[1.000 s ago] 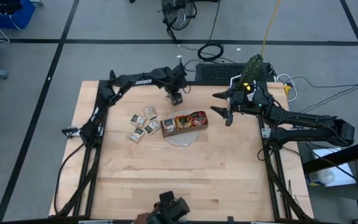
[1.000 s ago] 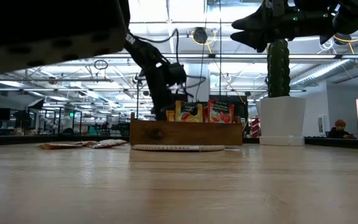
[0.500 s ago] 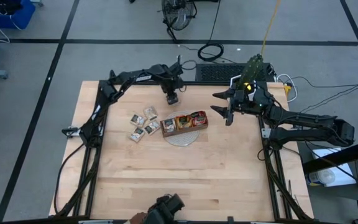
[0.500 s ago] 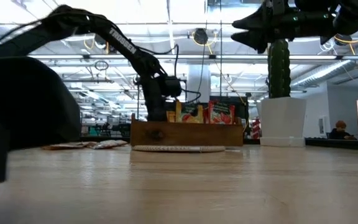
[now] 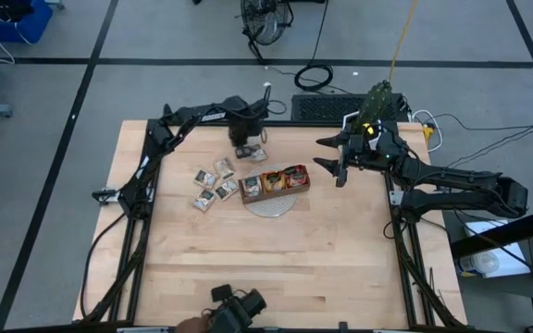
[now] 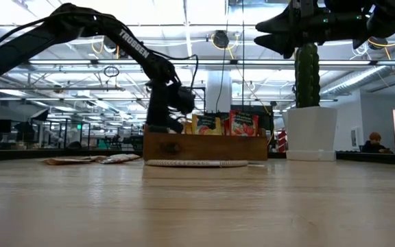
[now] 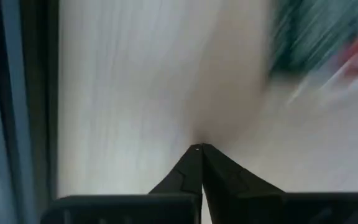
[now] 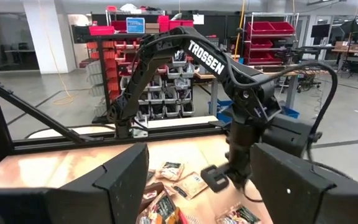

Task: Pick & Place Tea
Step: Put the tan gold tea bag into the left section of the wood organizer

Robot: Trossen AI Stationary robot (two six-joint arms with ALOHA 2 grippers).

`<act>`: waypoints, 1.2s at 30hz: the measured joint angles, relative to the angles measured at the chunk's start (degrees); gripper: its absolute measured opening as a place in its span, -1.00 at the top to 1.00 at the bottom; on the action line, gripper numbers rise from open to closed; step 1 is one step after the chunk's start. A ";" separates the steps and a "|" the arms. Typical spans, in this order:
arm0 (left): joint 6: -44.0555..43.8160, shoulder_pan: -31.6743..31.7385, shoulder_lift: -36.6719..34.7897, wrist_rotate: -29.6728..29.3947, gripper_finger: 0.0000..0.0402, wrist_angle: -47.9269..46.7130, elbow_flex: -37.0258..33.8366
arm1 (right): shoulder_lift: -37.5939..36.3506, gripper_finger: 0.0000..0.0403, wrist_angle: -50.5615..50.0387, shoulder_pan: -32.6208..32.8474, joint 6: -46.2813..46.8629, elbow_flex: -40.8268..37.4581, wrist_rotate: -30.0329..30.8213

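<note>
My left gripper [image 5: 246, 149] [image 7: 199, 148] points down over bare wood behind the tray, shut, with nothing between its fingers. One tea sachet [image 5: 258, 154] [image 7: 316, 43] lies flat just beside it. Several pale tea sachets [image 5: 213, 185] [image 8: 191, 183] lie flat on the table left of the brown wooden tray [image 5: 274, 182] [image 6: 204, 146]. Red and orange-yellow sachets [image 6: 228, 123] stand upright in the tray. My right gripper [image 5: 330, 159] [image 8: 210, 186] waits open, raised to the right of the tray.
The tray sits on a round pale mat [image 5: 271, 203]. A cactus in a white pot [image 6: 308, 123] stands at the far right of the table. A dark object [image 5: 237, 308] sits at the near edge. Bare wood stretches across the near half.
My left gripper has moved toward the table's left edge and lower, tipping to point straight down beside the sachet behind the tray. The dark shape that blocked the left of the low view has gone from it.
</note>
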 joint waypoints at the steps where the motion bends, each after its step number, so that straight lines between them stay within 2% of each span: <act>1: -0.19 0.15 0.02 -1.97 0.95 -1.33 -0.14 | -0.02 -0.29 -0.22 0.00 -0.20 0.00 0.00; 4: -0.79 0.39 0.15 -7.18 0.98 -5.16 -0.24 | -0.01 -0.29 -0.84 0.00 -0.93 0.00 0.00; 6: 0.02 0.69 -0.51 -7.98 0.98 -5.47 -0.42 | 0.00 -0.29 -1.42 0.00 -0.98 0.00 -0.02; 8: 0.27 0.88 -1.88 -3.67 0.98 -3.40 -0.69 | -0.02 -0.29 -1.74 0.00 -1.05 0.00 -0.02; 12: 0.76 -1.68 -6.71 12.46 0.99 7.01 -1.76 | -0.02 -0.29 -3.26 0.00 -1.05 0.00 -0.02; 14: 1.67 -4.20 -7.72 15.17 0.99 10.62 -3.75 | -0.02 -0.29 -3.89 0.00 -1.07 0.00 -0.03; 18: 2.46 -7.57 -7.60 16.78 0.99 18.55 -9.20 | -0.02 -0.29 -4.25 0.00 -1.07 0.00 -0.04; 26: -0.27 -7.24 -8.90 11.81 1.00 22.17 -11.62 | -0.65 -0.29 -4.43 0.00 -1.36 0.00 -0.11; 36: -3.98 -0.77 -9.14 8.28 1.00 11.30 -12.23 | -1.00 -0.29 -3.93 0.00 0.02 0.00 -1.75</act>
